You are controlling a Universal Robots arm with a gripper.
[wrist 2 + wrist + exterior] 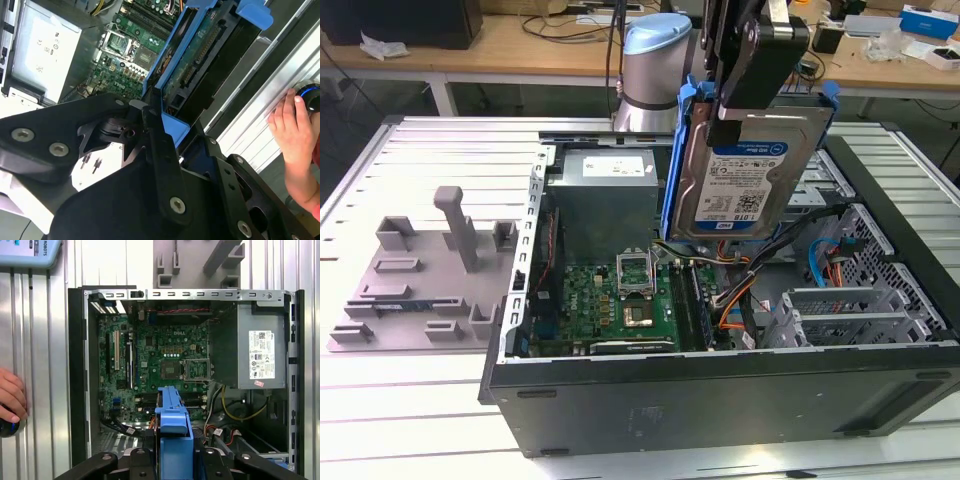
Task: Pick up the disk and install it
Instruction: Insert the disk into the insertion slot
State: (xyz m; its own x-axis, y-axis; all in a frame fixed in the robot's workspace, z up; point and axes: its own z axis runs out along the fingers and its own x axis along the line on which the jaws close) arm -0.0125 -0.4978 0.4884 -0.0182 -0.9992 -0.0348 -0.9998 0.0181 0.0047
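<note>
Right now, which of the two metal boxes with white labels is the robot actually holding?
The disk, framed in blue plastic, clamped in the gripper above the open case; the grey power supply sits inside it.

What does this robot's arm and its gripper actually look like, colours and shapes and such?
The arm shows a silver-grey, tube-shaped joint topped by a rounded pale blue cap. The gripper is matte black, built from flat angular plates and link bars; in the second wrist view those link bars are pinned with silver screw heads.
</note>
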